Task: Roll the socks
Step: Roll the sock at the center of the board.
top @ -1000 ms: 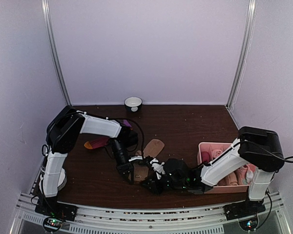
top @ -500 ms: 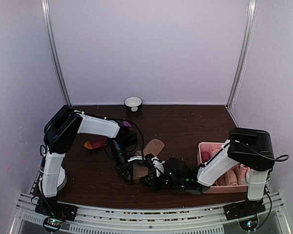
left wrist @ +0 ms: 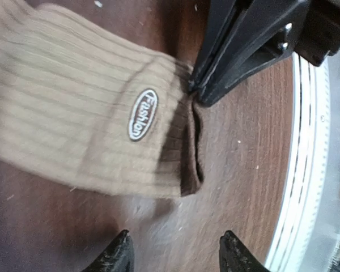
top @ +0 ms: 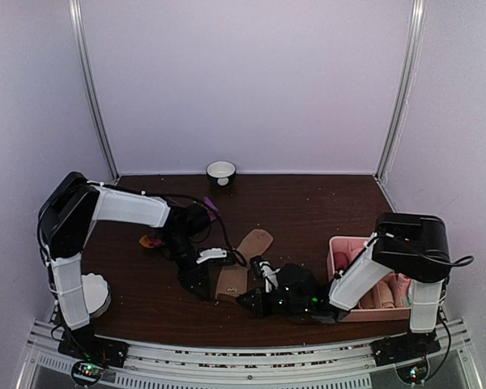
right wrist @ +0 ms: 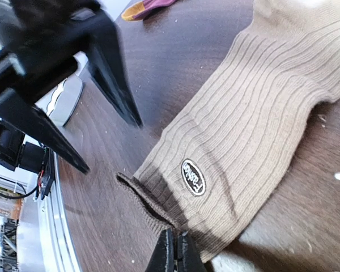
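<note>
Tan sock (top: 245, 258) shows more than a second ago. The left claw (top: 196, 282) was clamped at its near cuff then; now it has let go and backed off left, fingers (left wrist: 118, 258) spread, nothing between them. The left arm's elbow has swung out toward the left wall. The right claw (top: 249, 300) was part-spread before and is now pinched tight on the cuff's near edge.

The sock lies flat on the table (top: 324, 203), near-centre, cuff near, toe pointing far-right. The cuff lip curls up beside the right claw's tips. Oval patch (left wrist: 143, 113) on the cuff faces up.

Red sock (top: 150, 241) is far-left of the tan one and well apart from it. It is mostly hidden behind the left arm; only the orange toe and a purple bit peek out. Bowl (top: 221, 170) sits at the far edge, centre. Pink tray (top: 338, 247) is near-right with rolled things inside, and the right forearm crosses its left rim. White dish (top: 93, 293) is near-left by the left arm's base.

The left claw hangs just left of the cuff, close to the right claw, so the two crowd that end.

The cuff end is close to the table's near edge, with the metal rail (top: 243, 361) just beyond. Bare wood runs from the toe to the bowl and between the sock and the tray. Walls close in the left, right and far sides.
</note>
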Controlling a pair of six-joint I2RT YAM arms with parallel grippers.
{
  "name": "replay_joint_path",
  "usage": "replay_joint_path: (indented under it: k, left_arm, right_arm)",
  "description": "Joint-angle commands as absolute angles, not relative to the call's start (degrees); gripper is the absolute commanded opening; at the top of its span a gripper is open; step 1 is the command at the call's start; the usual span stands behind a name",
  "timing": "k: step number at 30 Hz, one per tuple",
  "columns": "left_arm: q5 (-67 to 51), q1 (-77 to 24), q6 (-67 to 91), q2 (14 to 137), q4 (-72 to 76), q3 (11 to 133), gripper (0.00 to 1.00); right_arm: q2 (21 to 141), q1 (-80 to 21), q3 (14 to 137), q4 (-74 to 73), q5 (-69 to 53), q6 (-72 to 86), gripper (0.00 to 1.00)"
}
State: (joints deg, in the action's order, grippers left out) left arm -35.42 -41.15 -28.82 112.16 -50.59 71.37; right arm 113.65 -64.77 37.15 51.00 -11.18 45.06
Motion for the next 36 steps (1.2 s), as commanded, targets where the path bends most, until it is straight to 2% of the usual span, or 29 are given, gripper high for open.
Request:
replay_joint_path:
  k: [1, 9, 14, 20, 29, 36]
  left_arm:
    - [-32.90, -40.45, -29.84, 102.42, -41.82, 66.71, 0.53]
    - [-27.64, -47.65, -41.10, 91.09, -34.50, 58.23, 0.50]
    - [-16.45, -53.38, -45.48, 92.18, -28.15, 55.03, 0.46]
    - [-7.91, -54.81, -46.35, 94.82, -21.51, 54.63, 0.41]
    - [-7.14, -57.16, -46.91, 95.68, -19.99, 52.73, 0.36]
    - [-6.48, -60.20, -48.32, 92.60, -18.24, 49.52, 0.36]
  right_arm:
    - [115.00, -64.05, 40.00, 43.52, -13.22, 49.20, 0.00]
    - [114.37, -62.30, 43.70, 33.95, -16.16, 53.83, 0.00]
    - [114.73, -61.12, 45.63, 29.39, -19.00, 55.69, 0.00]
    - [114.20, -60.48, 46.52, 25.83, -20.06, 56.02, 0.00]
    - [114.45, -59.77, 46.34, 26.48, -21.50, 57.38, 0.00]
    - [114.74, -59.61, 46.42, 26.87, -22.11, 57.62, 0.00]
